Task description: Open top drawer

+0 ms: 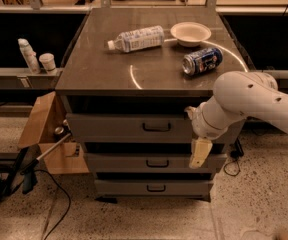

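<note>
A: Which step is in hand?
B: The approach, I'd say. The top drawer (pixel 114 128) sits just under the surface (pixel 99 69) and looks shut. The tool (pixel 200 153) hangs low, right of its handle (pixel 156 127) and apart from it; its jaws are apart. Next it must rise and move left to catch that loop
A: And the containers?
B: The bowl (pixel 190 33) looks empty, the can (pixel 202 61) lies on its side, and what the drawers hold is hidden
</note>
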### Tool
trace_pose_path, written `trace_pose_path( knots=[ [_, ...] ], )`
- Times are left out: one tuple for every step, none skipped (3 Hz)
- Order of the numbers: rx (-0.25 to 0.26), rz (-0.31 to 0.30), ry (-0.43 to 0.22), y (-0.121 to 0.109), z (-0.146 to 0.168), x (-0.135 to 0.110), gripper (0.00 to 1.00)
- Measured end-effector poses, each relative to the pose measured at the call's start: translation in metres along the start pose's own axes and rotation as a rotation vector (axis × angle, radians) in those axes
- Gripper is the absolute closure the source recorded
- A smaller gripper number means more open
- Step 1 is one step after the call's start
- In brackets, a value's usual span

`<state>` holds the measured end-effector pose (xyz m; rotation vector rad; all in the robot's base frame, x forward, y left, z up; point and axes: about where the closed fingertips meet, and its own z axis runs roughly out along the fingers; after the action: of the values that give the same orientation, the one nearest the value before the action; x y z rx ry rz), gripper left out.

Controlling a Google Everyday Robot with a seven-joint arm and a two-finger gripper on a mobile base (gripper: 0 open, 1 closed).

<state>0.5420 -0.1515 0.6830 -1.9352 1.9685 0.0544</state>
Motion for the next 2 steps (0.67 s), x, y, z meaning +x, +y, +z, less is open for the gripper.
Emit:
trace_pose_path(
  knots=[
    [0.036, -0.03, 0.011, -0.012, 0.005, -0.004, 0.0],
    [0.048, -0.051, 0.02, -0.022, 0.011, -0.006, 0.0]
  ],
)
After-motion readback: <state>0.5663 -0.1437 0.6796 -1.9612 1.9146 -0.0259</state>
